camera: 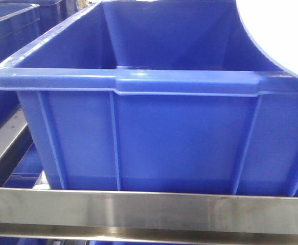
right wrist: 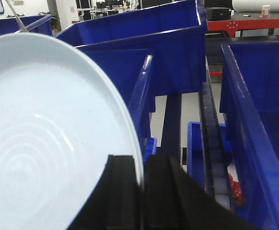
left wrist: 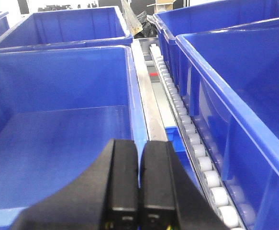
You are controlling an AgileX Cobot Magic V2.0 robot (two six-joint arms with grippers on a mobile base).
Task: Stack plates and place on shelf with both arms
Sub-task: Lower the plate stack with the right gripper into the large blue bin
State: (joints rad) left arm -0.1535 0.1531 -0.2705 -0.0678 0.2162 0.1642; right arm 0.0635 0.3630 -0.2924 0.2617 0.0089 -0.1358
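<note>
"White and shiny, that plate [right wrist: 43,143]! Where is it?"

"Up on its edge in the right gripper [right wrist: 143,191], pinched by the rim above the blue crates [right wrist: 149,52]."

"And the left gripper [left wrist: 139,191]?"

"Pressed together, holding nothing, over another blue crate [left wrist: 58,124]."

"What's under them?"

"The steel shelf [camera: 149,212]. Its rail runs below the big crate [camera: 154,138]."

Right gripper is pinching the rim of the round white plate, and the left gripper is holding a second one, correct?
Not quite. The right gripper does pinch the round white plate by its rim, but the left wrist view shows the left gripper shut on nothing, above blue plastic crates.
</note>
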